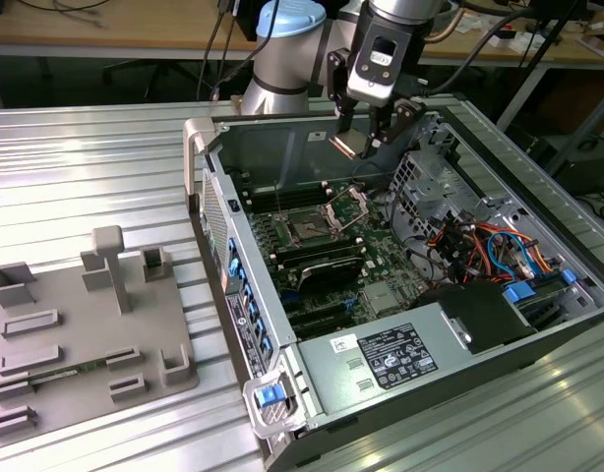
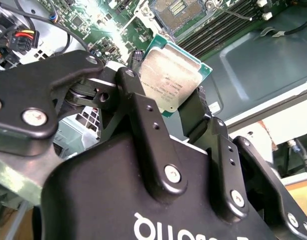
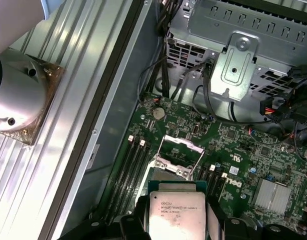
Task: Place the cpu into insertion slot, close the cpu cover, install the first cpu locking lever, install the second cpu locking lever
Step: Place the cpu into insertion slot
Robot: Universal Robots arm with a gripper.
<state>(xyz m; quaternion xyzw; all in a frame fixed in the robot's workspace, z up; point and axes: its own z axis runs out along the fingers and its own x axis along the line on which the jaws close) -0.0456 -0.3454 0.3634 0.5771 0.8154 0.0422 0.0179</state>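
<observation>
My gripper (image 1: pixel 366 138) hangs above the open computer case, shut on the cpu (image 1: pixel 353 147), a thin square chip with a silvery face and green edge. In both wrist views the cpu (image 2: pixel 169 75) (image 3: pixel 176 212) sits clamped by its edges between the two black fingers (image 2: pixel 136 95). Below it on the green board lies the insertion slot (image 1: pixel 308 228) (image 2: pixel 176 10), a dark square socket, uncovered. The cpu cover (image 1: pixel 348 205) (image 3: pixel 179 150), a silvery open frame, stands tilted up on its hinge at the socket's far side. The cpu is well above the socket, not touching it.
Long black memory slots (image 1: pixel 317 261) flank the socket. A metal drive cage (image 1: pixel 420 177) and coloured cables (image 1: pixel 479 246) crowd the exterior view's right. A power supply (image 1: pixel 400 354) fills the case's near end. A grey fixture tray (image 1: pixel 86 324) lies outside on the ribbed table.
</observation>
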